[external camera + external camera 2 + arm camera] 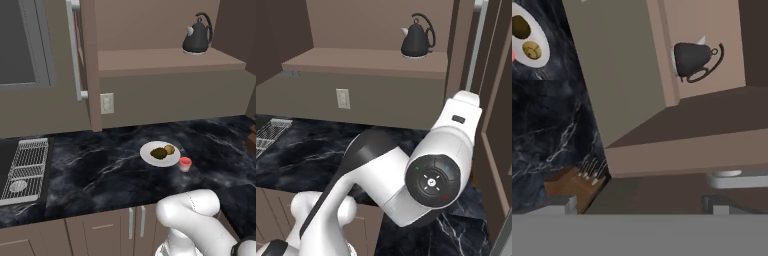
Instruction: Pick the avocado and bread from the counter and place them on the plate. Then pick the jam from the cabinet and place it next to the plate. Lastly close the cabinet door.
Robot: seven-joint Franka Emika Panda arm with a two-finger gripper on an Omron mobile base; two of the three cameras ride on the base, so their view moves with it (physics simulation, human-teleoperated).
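The white plate [150,148] rests on the black counter, carrying the dark avocado [158,153] and the tan bread [170,149]. A small red-lidded jam jar [185,163] stands just right of the plate, close to its rim. In the hand view, which is rolled, the plate [543,36] with avocado [520,26] and bread [532,50] sits at the top left. My gripper [637,209] is open, its tips wide apart with nothing between them, near a pale door handle [737,179]. The cabinet door [496,125] stands open at the right.
A black kettle [197,35] sits on the open shelf above the counter. A wooden knife block [577,182] stands on the counter's far right. A wall outlet [107,103] is on the backsplash and a wire sink rack lies at the left. My arm [431,175] reaches right toward the door.
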